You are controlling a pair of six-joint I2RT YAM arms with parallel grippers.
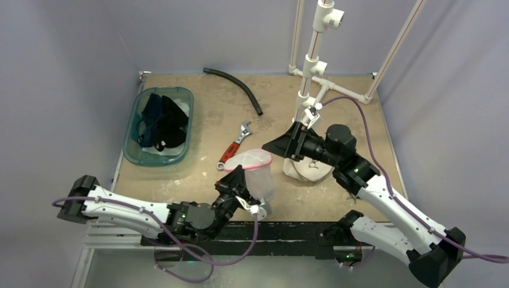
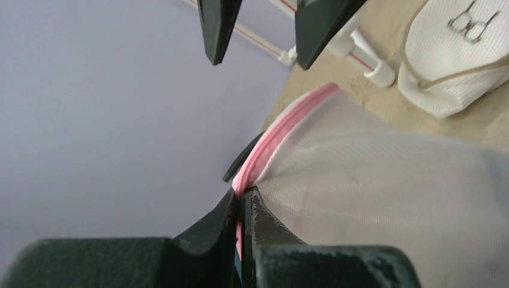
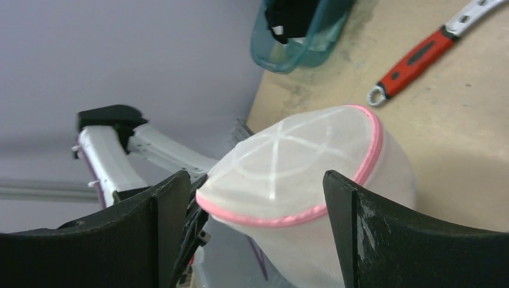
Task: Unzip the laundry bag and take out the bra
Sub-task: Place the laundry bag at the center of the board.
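The laundry bag [image 1: 259,175] is a cloudy white mesh cylinder with a pink zipper [image 2: 271,137] round its top rim. It is held up off the table. My left gripper [image 1: 236,177] is shut on the zipper edge [image 2: 243,193], with pink tape pinched between the fingers. My right gripper [image 1: 277,146] is open just right of the bag's top. In the right wrist view the bag [image 3: 300,153] sits framed between the wide fingers [image 3: 253,180], which do not touch it. I cannot make out the bra through the mesh.
A white mesh pouch [image 1: 309,171] with beige trim and a printed symbol [image 2: 467,23] lies under the right arm. A teal bin [image 1: 133,123] of dark clothes stands at the left, with a red-handled wrench [image 1: 234,147], a black hose [image 1: 235,85] and a PVC frame [image 1: 312,66] behind.
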